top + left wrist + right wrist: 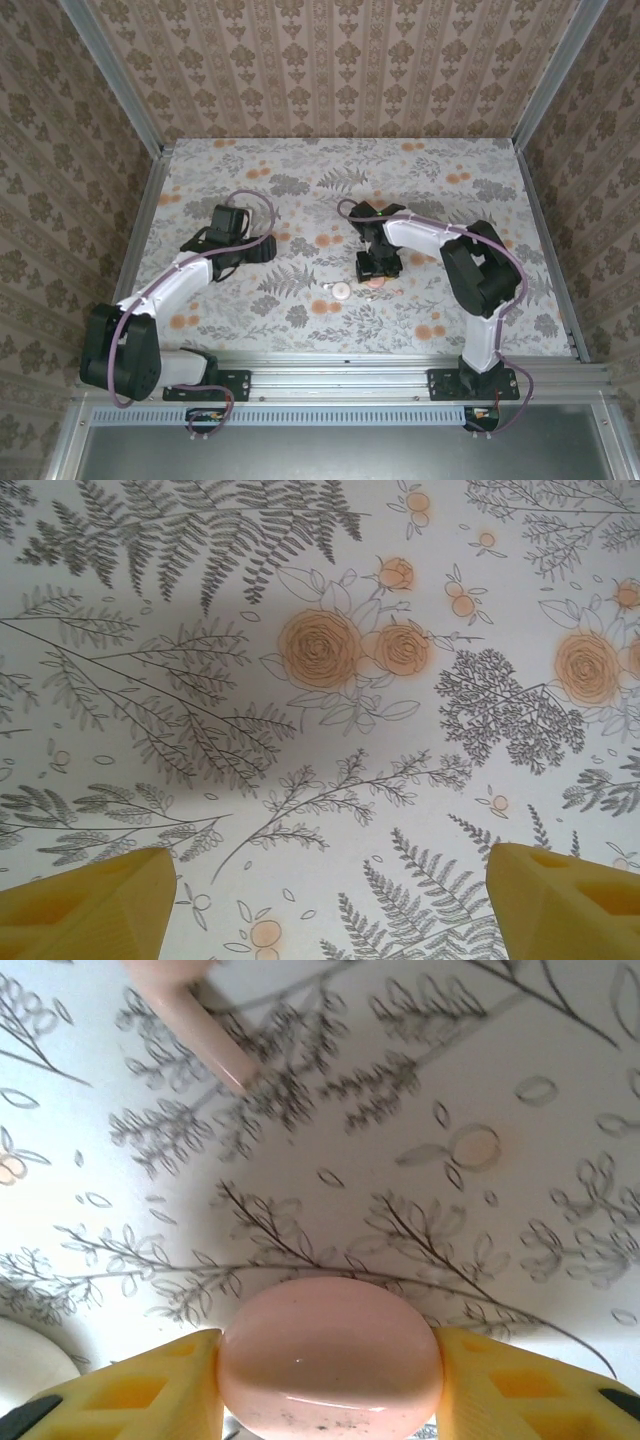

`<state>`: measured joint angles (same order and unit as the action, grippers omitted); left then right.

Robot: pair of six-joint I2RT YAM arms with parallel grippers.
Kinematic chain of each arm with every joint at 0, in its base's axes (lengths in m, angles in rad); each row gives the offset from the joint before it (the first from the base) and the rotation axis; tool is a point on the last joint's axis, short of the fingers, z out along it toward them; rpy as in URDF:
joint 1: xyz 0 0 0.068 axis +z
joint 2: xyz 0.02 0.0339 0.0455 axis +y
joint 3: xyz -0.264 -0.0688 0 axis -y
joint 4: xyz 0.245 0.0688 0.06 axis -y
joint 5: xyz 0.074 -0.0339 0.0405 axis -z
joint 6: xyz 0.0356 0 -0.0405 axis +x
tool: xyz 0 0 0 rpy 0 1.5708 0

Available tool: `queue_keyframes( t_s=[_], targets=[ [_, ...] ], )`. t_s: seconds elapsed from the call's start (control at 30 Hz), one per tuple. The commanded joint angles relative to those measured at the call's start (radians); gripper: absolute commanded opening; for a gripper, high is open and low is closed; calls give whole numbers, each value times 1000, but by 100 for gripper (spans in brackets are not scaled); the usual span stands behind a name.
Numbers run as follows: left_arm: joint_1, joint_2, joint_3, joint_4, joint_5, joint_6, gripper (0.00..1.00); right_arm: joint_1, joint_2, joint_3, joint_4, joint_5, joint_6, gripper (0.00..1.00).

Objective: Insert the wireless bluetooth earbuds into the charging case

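Observation:
The charging case [328, 1355], a smooth salmon-pink rounded puck, sits between the yellow fingers [150, 1390] of my right gripper [328, 1345], and both fingers press against its sides. From above, the case [377, 284] is on the flowered cloth just under the right gripper [380, 268]. A small pale earbud [341, 291] lies on the cloth left of the case. A blurred pale pink earbud with a stem [200, 1020] lies farther off in the right wrist view. My left gripper [330, 880] hangs open over bare cloth, well to the left [262, 247].
The table is covered by a flowered cloth [300, 180] with orange blooms and grey ferns. Wallpapered walls and metal rails [150, 230] close it in at the back and both sides. A whitish rounded edge [30, 1360] shows low left in the right wrist view.

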<state>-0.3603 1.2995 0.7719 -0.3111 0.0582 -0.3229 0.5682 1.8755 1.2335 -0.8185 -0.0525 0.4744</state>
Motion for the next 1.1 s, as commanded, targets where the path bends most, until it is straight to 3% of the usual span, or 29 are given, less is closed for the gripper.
queue_keyframes(
  t_s=[0.0,0.43,0.7,1.07],
  targets=[
    [-3,14,12,-7,86,-29,80,9,-127,-95,137,44,66,50],
    [-6,-50,95,-50,258,-56,71,9,-474,-419,698,-3,-64,48],
    [-24,-92,159,-78,412,-10,67,9,-611,-513,929,-122,-342,46],
    [-64,-152,150,-20,606,43,65,20,-599,-461,997,-334,-609,42]
  ],
)
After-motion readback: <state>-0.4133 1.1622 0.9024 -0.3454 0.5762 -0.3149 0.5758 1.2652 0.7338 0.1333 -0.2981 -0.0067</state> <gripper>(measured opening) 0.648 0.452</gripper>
